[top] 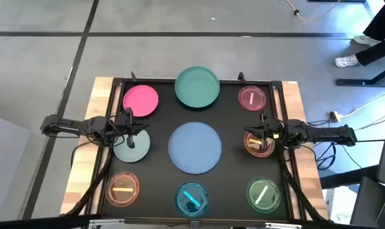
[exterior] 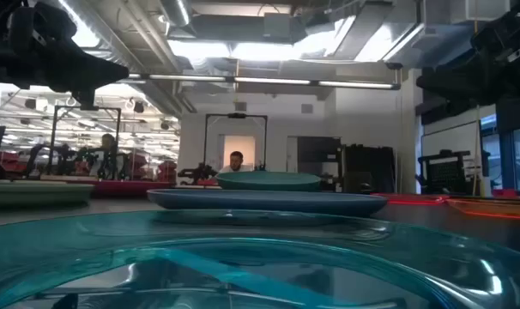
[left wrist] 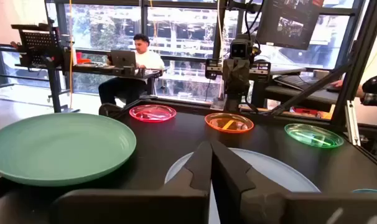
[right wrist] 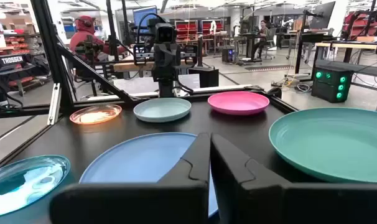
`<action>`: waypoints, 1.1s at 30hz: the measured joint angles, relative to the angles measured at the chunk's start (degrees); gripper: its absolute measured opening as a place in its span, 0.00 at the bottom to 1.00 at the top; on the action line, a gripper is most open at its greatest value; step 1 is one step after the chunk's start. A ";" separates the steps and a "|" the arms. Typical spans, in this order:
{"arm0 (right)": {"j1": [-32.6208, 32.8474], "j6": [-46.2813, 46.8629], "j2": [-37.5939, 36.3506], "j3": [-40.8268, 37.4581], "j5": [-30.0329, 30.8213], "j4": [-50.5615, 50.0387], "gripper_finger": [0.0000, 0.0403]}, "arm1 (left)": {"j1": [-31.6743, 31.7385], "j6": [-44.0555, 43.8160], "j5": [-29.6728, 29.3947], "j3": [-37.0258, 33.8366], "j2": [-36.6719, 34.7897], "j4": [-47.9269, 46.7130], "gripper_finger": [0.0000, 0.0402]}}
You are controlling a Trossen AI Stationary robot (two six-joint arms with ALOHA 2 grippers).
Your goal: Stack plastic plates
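Observation:
Nine round plates lie flat on the black mat. The large pale-blue plate (top: 195, 147) is in the middle, with the large teal plate (top: 197, 86) beyond it. The pink plate (top: 140, 100) and grey-green plate (top: 131, 145) are on the left. The small translucent ones are pink (top: 251, 98), orange (top: 259, 142), peach-orange (top: 122, 189), cyan (top: 191, 198) and green (top: 263, 194). My left gripper (top: 130, 130) (left wrist: 211, 163) is shut and hovers over the grey-green plate's far part. My right gripper (top: 261, 133) (right wrist: 210, 155) is shut over the orange plate.
The mat sits on a wooden table (top: 84, 172) inside a dark frame, with posts at the far edge (top: 241, 77). The cyan plate (exterior: 260, 266) fills the low view's foreground. People sit at desks in the room beyond. Bare mat lies between the plates.

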 joint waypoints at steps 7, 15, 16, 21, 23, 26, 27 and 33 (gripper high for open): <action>0.00 0.00 0.00 0.00 -0.17 -0.02 0.02 | -0.02 0.01 0.00 0.00 0.02 0.01 0.00; 0.00 0.00 0.00 0.00 -0.17 -0.02 0.02 | 0.00 -0.01 0.00 0.02 0.00 0.01 0.00; 0.01 0.00 0.00 0.00 -0.16 -0.02 0.02 | -0.02 0.01 0.00 0.00 0.00 0.01 0.00; 0.00 0.00 0.00 0.00 -0.13 -0.03 0.02 | -0.01 0.01 0.00 0.02 0.01 0.01 0.00; 0.00 0.00 0.00 0.00 -0.13 -0.02 0.02 | -0.02 -0.01 0.00 0.02 0.00 -0.01 0.00; 0.01 0.00 0.00 0.00 -0.08 -0.02 0.02 | 0.00 -0.01 0.00 0.02 0.01 0.01 0.00; 0.01 0.00 0.00 0.00 -0.02 -0.02 0.02 | -0.01 -0.01 0.00 0.00 0.01 0.01 0.00; 0.00 0.00 0.00 0.00 0.07 -0.02 0.02 | -0.04 -0.68 -0.99 0.02 0.02 0.14 0.00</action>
